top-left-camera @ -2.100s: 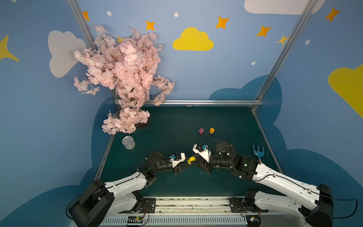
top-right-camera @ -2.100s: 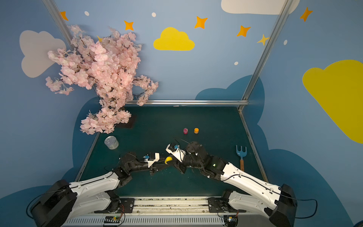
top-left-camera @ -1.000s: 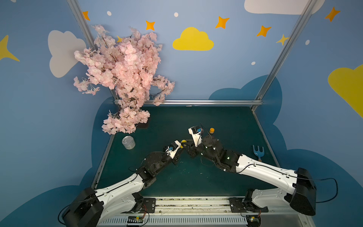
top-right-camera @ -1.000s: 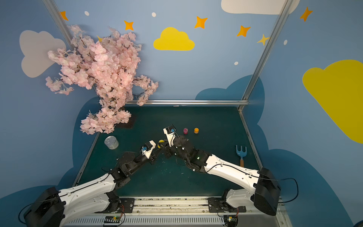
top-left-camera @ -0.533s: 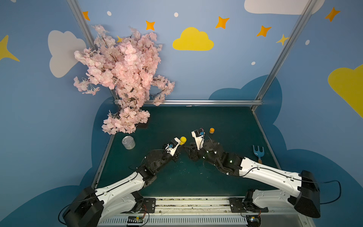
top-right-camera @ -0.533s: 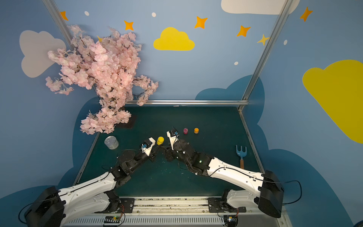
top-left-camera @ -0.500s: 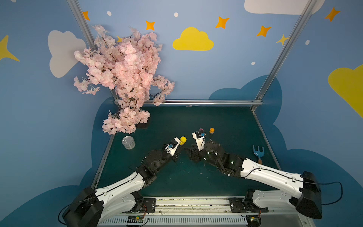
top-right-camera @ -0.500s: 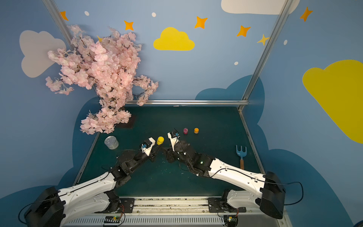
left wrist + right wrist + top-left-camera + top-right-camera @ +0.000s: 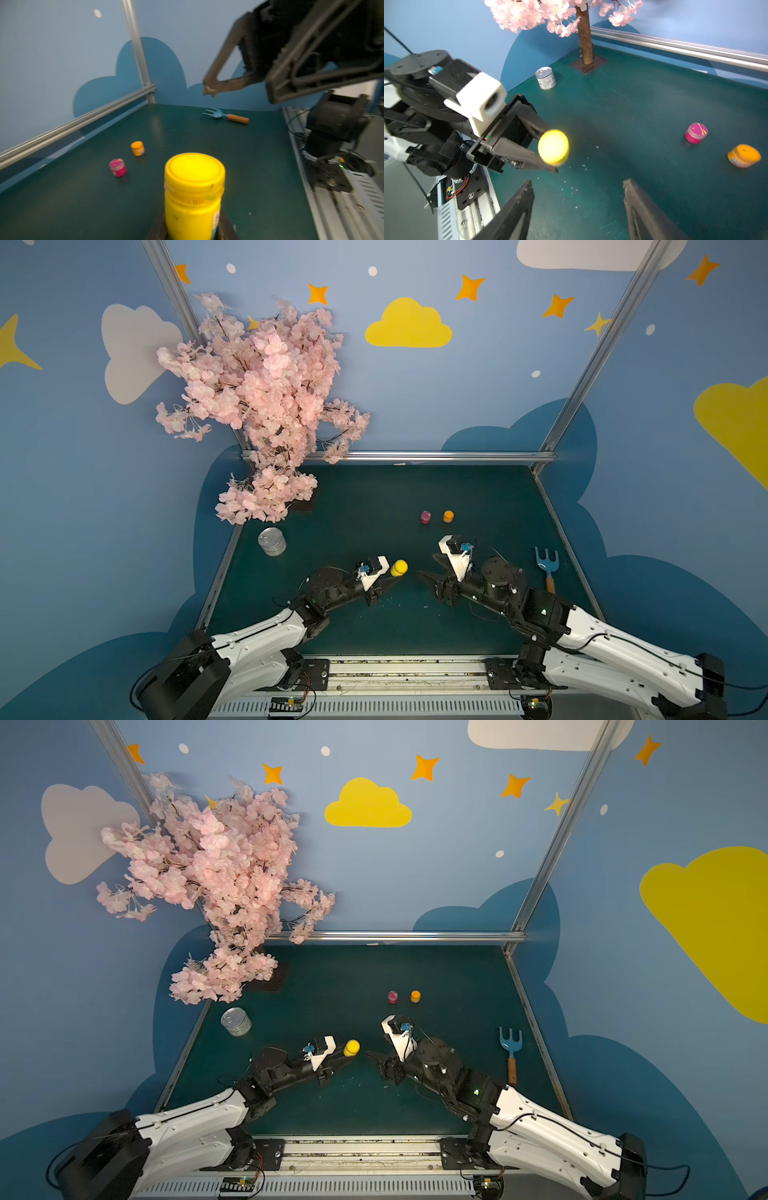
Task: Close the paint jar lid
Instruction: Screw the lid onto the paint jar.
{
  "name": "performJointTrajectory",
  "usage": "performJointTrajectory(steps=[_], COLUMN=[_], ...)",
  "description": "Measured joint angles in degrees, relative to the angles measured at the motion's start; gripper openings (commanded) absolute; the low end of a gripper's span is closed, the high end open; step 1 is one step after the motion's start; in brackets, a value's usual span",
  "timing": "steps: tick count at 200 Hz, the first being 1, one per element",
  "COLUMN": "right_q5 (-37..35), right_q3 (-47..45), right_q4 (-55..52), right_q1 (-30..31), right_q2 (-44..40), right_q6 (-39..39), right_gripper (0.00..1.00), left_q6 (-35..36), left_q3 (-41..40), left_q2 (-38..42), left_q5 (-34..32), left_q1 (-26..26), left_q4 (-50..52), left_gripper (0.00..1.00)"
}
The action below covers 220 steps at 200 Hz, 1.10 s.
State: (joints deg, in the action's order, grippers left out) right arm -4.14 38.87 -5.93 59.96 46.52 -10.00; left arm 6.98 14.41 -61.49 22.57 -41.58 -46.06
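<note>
Clamping the yellow paint jar [image 9: 194, 195] by its body, the left gripper [image 9: 392, 578] holds it upright over the front half of the table [image 9: 374, 497], midway between the side edges, with the lid [image 9: 194, 170] flat on top. The right gripper [image 9: 578, 181] hangs nearby, fingers wide apart, empty. Capping looks nearly done; a firming twist or set-down seems next. Three paint jars count, including one pink jar [image 9: 426, 516] and one orange jar [image 9: 448, 516]; one tin can [image 9: 272, 541], one garden fork [image 9: 547, 564], one blossom tree [image 9: 266, 398].
</note>
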Motion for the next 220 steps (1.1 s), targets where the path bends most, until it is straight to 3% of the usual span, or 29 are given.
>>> performJointTrajectory(steps=[30,72,134,220], right_q5=[8.63,20.96,27.71,28.85], right_q3=[1.99,1.99,1.73,1.44], right_q4=[-0.11,1.29,3.41,3.52], right_q1=[-1.55,-3.58,-4.59,-5.07], right_q2=[2.91,6.56,7.13,7.69], right_q6=[5.73,10.32,12.41,12.83], right_gripper=[0.70,0.67,0.60,0.49], left_q6=[-1.42,-2.64,-2.75,-2.71], left_q3=[0.98,1.22,1.22,1.18], left_q2=[-4.46,-4.02,-2.45,-0.66], left_q5=[11.61,17.64,18.78,17.40], left_q1=[0.02,0.02,0.00,0.02], left_q4=[-1.14,-2.78,-3.34,-3.52], left_gripper=[0.28,0.28,0.28,0.28])
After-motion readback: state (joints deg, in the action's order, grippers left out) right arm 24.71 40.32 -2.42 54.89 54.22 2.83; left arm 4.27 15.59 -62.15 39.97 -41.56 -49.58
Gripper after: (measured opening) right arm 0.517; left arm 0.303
